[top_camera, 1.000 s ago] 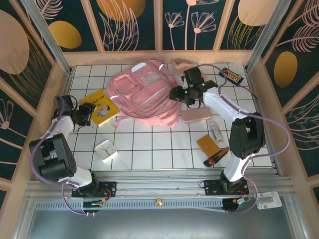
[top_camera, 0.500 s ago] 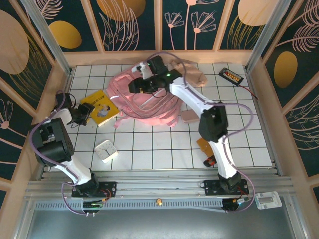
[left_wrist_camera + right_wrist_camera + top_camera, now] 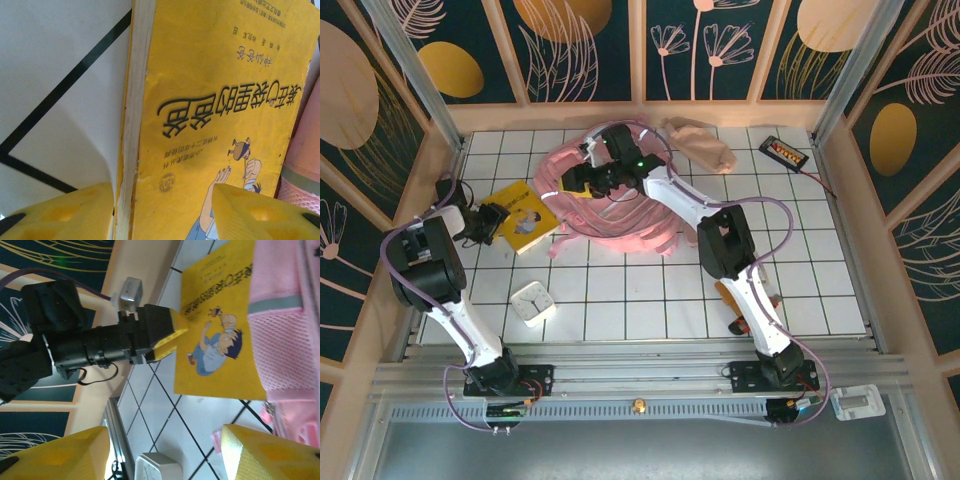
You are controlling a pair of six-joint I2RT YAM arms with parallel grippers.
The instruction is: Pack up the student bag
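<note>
The pink student bag [image 3: 620,222] lies at the back middle of the table, and its mesh side [image 3: 285,340] shows in the right wrist view. My right gripper [image 3: 570,180] hangs over the bag's left part, open [image 3: 165,455], with only table between its fingers. A yellow book [image 3: 528,218] lies flat left of the bag. My left gripper [image 3: 496,222] is at the book's left edge, open [image 3: 162,210]. One of its fingers is beside the page edge and the other over the cover [image 3: 215,100].
A white clock [image 3: 532,302] sits near the front left. A beige cloth pouch [image 3: 702,142] and a black device [image 3: 785,152] lie at the back right. An orange item [image 3: 728,292] is partly behind the right arm. Wooden walls enclose the table.
My right arm has swung from the bag's right side across its top to its left part. The left gripper has stayed at the book's edge, its jaws a little narrower.
</note>
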